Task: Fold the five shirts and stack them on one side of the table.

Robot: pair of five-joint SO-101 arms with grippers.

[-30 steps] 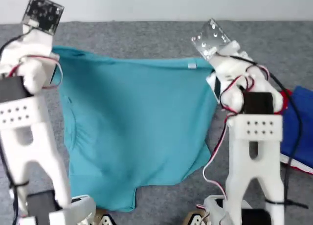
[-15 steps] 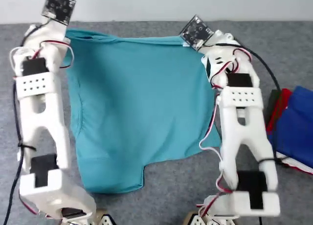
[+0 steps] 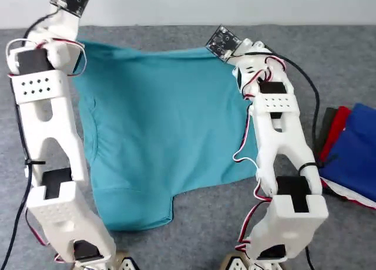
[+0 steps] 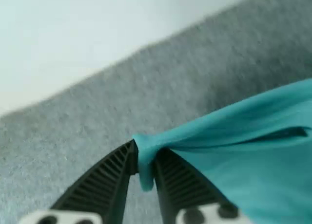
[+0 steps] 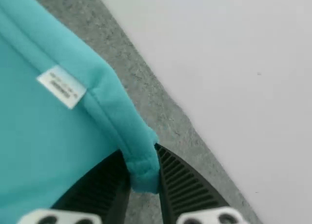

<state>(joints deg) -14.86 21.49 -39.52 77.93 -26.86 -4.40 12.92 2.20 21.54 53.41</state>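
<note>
Teal shirt: the teal shirt (image 3: 158, 123) lies spread across the middle of the grey table (image 3: 200, 235), with its far edge close to the white wall (image 3: 176, 6) and one sleeve toward the near edge.
Left gripper: the left gripper (image 4: 144, 158) is pinched narrowly on a bunched far corner of the teal shirt, with cloth squeezed between its ribbed black fingers (image 4: 109, 173).
Right gripper: the right gripper (image 5: 144, 173) is clamped on the hemmed edge at the other far corner, near a white label (image 5: 62, 87).
In the way: in the high view the left arm (image 3: 47, 135) covers the shirt's left edge. The right arm (image 3: 276, 135), with its loose wires (image 3: 244, 147), lies over the right edge.
Nearby: a pile of shirts (image 3: 352, 155) in blue, red and a dark colour sits at the table's right side, apart from the teal shirt.
</note>
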